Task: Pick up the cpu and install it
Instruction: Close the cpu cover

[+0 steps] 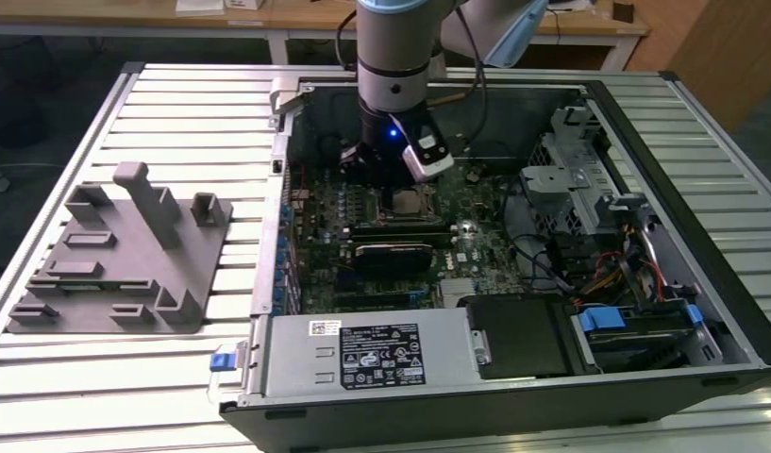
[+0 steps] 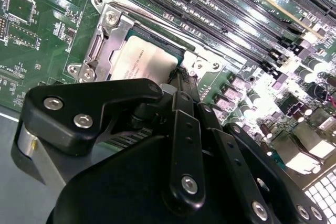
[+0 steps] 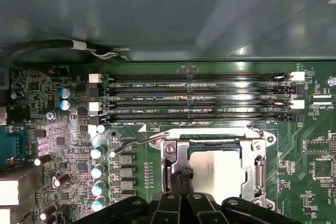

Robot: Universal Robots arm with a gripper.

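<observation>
Black gripper (image 2: 181, 85) linkage takes up the foreground, several jointed bars with silver screw heads. 2 screws (image 2: 52, 103) sit on the broad link nearest the camera. The gripper's tip ends right at the near edge of the cpu (image 2: 147, 61); contact can't be told. The cpu lies flat, silver top bare, inside the metal socket frame (image 2: 107, 40), which has a screw at each visible corner. The frame sits on the green motherboard (image 2: 47, 35). Long black memory slots (image 2: 220, 9) run in parallel rows just beyond the frame. Small silver-topped capacitors (image 2: 252, 98) cluster beside the slot ends, close to the gripper bars.
</observation>
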